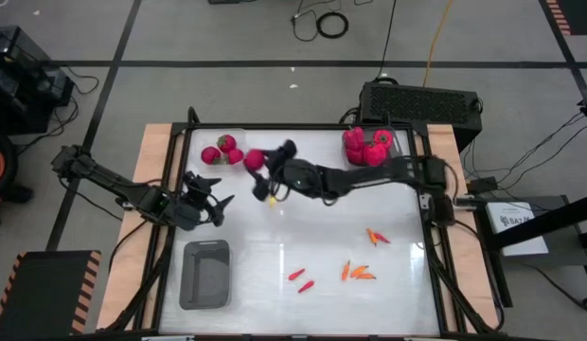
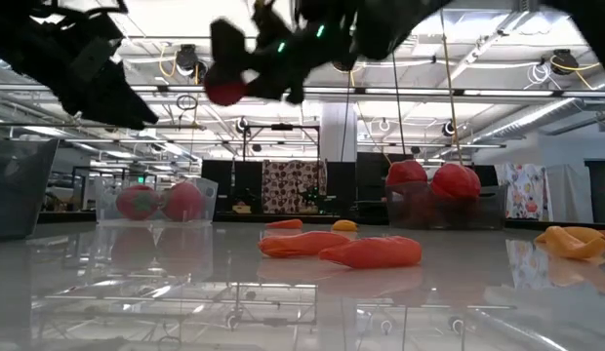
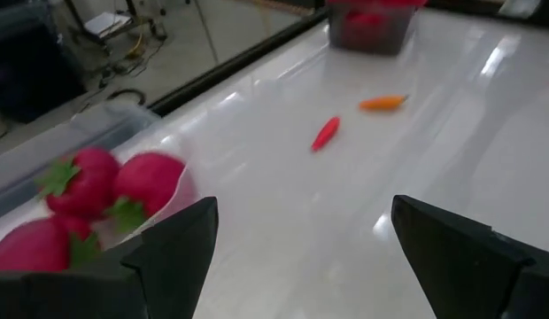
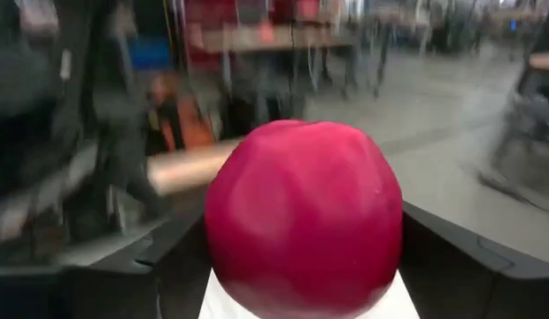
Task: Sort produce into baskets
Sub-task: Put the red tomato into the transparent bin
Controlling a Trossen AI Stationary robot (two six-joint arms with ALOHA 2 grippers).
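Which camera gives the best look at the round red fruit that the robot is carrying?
The right wrist view: the round red fruit fills the picture, clamped in the right gripper. From above it is a small red spot near the clear tub. The low view shows it raised above the table. The left wrist view misses it.

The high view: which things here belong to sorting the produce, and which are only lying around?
Belonging to the job:
- round red fruit held in the right tool
- clear tub of round fruits
- tub of red peppers
- empty grey tub
- loose chillies
- left tool, open and empty

Lying about:
- black box behind the table
- cable coil on the floor
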